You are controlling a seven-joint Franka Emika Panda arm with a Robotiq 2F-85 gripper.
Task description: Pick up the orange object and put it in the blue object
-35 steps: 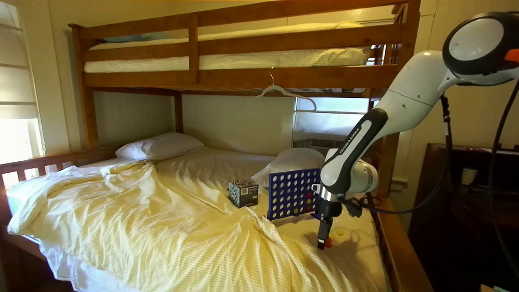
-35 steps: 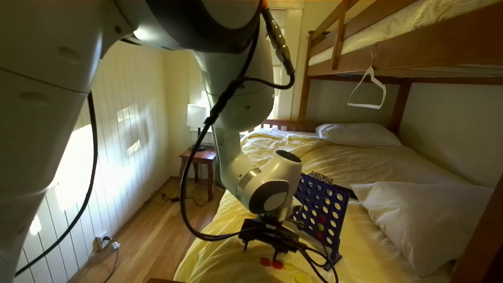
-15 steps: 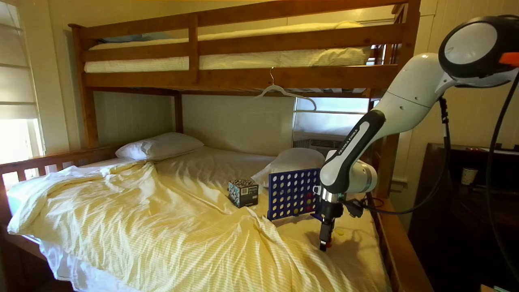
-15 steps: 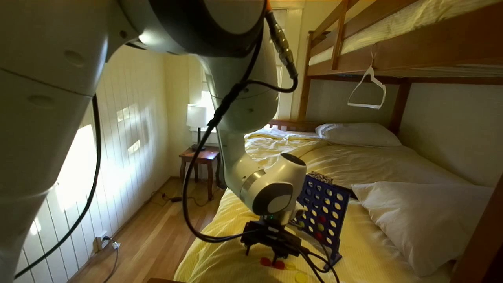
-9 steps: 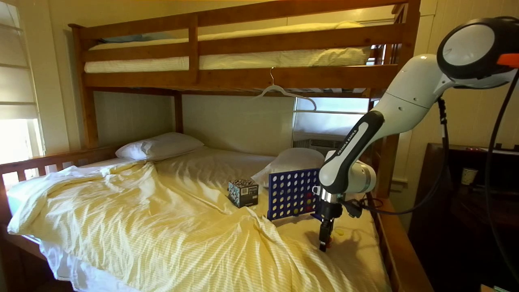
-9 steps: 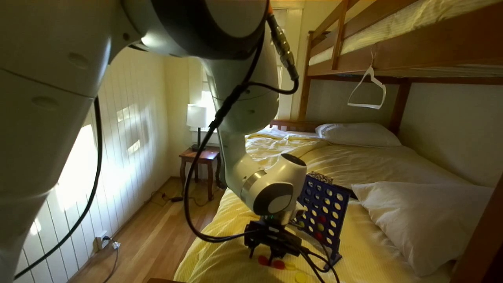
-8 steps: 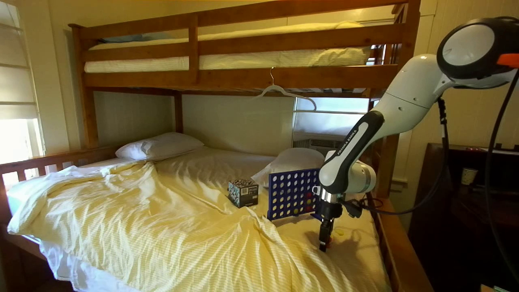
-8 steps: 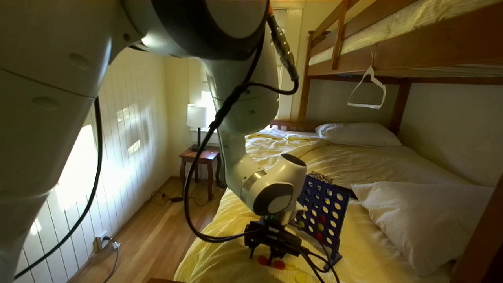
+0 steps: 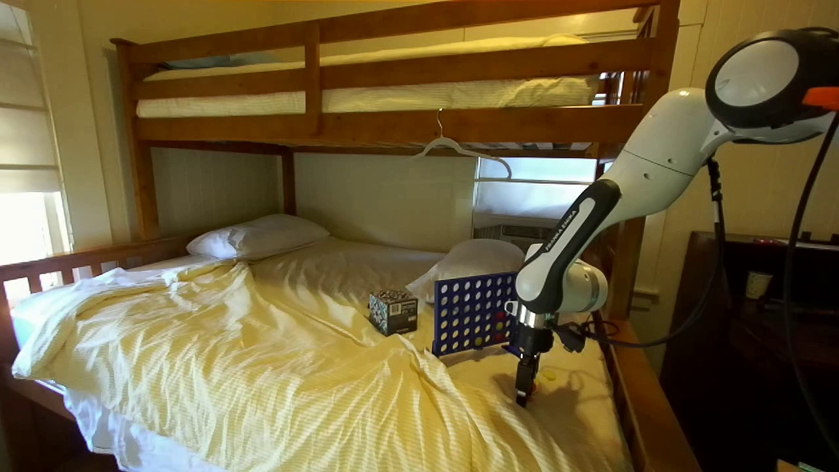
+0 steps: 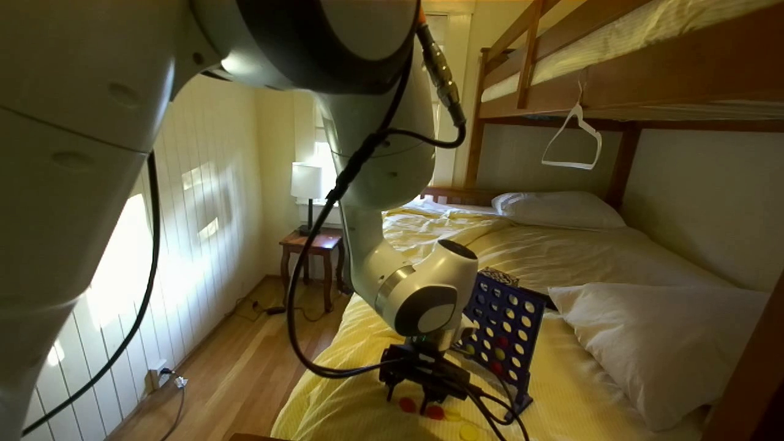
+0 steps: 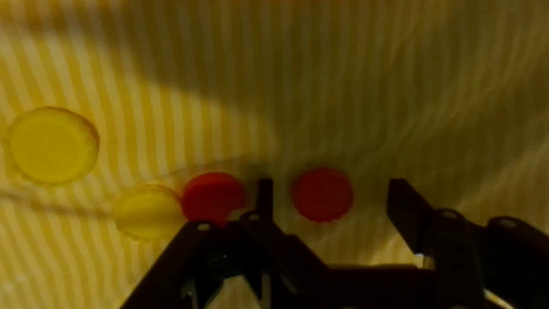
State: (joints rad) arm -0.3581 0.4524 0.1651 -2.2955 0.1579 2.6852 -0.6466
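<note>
Wrist view: the gripper [image 11: 331, 198] stands parted, holding nothing, astride one red disc [image 11: 322, 195], a finger [image 11: 265, 199] between it and the second red disc [image 11: 213, 194], presumably to isolate it.

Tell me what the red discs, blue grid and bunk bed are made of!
Red discs: probably plastic, flat, slightly bumpy edges; shade leaves the shine unclear.
Blue grid: likely smooth, hard plastic, evenly coloured, neat round holes.
Bunk bed: seems varnished wood, brown, faint streaks, soft sheen.
</note>
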